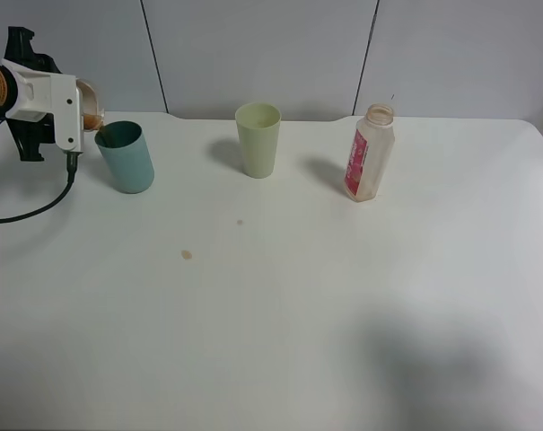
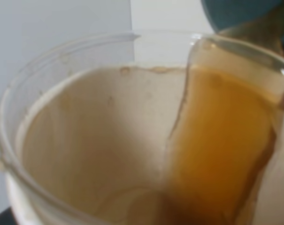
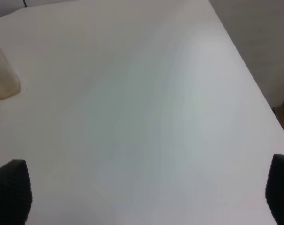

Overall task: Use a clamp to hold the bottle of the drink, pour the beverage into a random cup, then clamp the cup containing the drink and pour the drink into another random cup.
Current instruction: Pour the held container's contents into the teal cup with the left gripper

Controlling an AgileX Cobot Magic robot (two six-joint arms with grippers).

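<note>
My left gripper is shut on a clear plastic cup and holds it tipped over the rim of a teal cup at the table's far left. In the left wrist view the clear cup fills the picture, amber drink runs along its wall to the rim, and the teal cup lies just beyond; the fingers are hidden. The uncapped bottle with a red label stands upright at the back right and looks nearly empty. My right gripper is open and empty above bare table.
A pale green cup stands upright at the back middle. Two small brown drops lie on the white table. A black cable trails from the left arm. The bottle's corner shows in the right wrist view.
</note>
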